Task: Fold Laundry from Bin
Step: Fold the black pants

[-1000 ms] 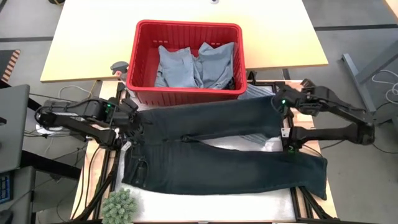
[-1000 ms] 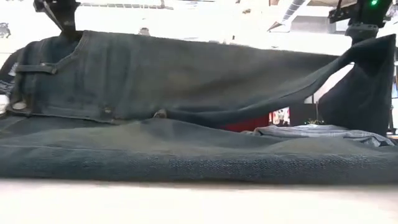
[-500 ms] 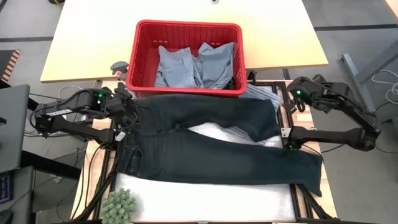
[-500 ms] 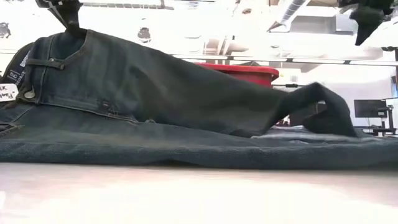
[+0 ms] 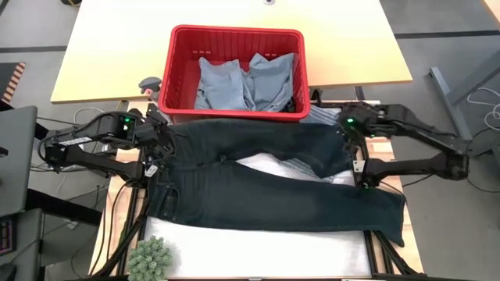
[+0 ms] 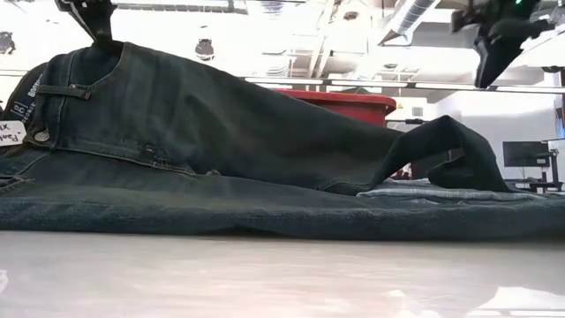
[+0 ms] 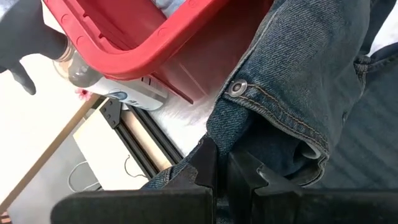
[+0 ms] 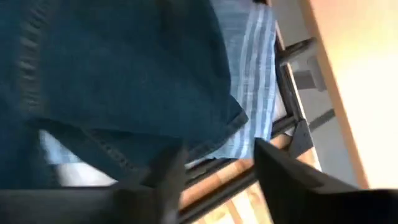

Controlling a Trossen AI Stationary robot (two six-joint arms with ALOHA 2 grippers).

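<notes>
Left gripper [image 7: 221, 165] clamps the jeans [image 5: 266, 183] waistband; right gripper [image 8: 214, 165] hangs spread, empty.

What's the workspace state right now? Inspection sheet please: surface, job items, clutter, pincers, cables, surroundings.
Surface: white work surface, mostly covered by cloth.
Job's things: dark jeans spread across it, legs side by side; striped grey-blue garment underneath; light blue garments in the red bin.
Clutter: small green plant at the front edge; a bottle beside the bin.
Pincers: left pincer shut on the jeans' waistband, holding it raised; right pincer open, above the leg hem, holding nothing.
Cables: loose cables on the floor at right.
Surroundings: wooden table under the bin; grey floor.
</notes>
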